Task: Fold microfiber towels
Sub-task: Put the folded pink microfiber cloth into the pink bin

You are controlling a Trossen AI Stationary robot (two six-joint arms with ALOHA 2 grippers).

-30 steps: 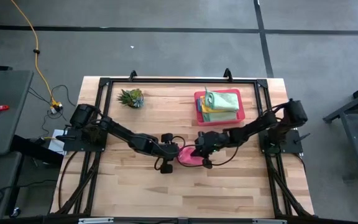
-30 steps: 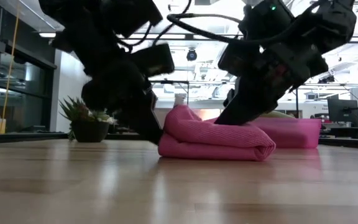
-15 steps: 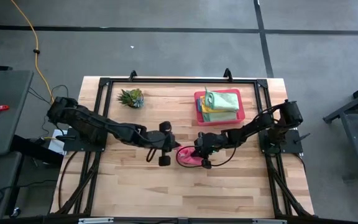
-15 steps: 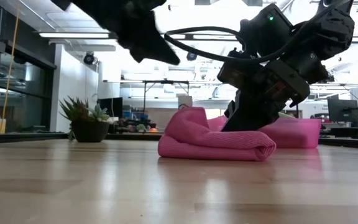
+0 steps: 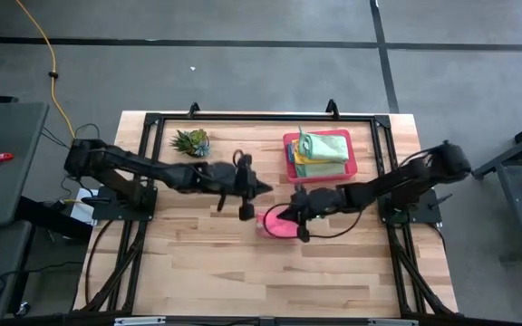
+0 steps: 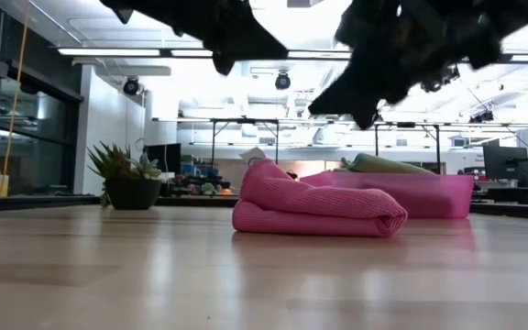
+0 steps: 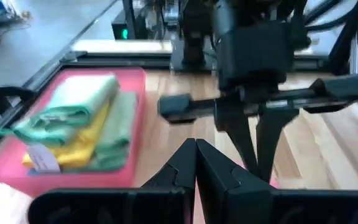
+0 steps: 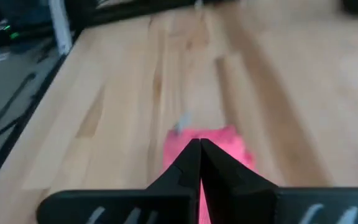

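A folded pink microfiber towel (image 6: 319,206) lies on the table near its middle (image 5: 272,230). My left gripper (image 5: 263,189) hangs shut in the air, above and a little to the far left of the towel (image 6: 223,62). My right gripper (image 6: 365,112) is shut too and hovers over the towel's right part, clear of it. The right wrist view shows its shut fingertips (image 8: 199,148) above the pink cloth (image 8: 225,144). The left wrist view looks past its own shut fingertips (image 7: 196,149) at the right gripper (image 7: 257,134).
A pink tray (image 5: 290,152) at the back right holds a stack of folded green, yellow and teal towels (image 5: 323,148), also seen as a stack (image 7: 79,127) in the left wrist view. A small spiky plant (image 5: 191,142) stands at the back left. Bare wood lies toward the near edge.
Both shut grippers have risen off the pink towel. The left went up first and drew toward the far edge, tipping more level. The right lifted in the last half second. The towel has stayed folded in its place on the table.
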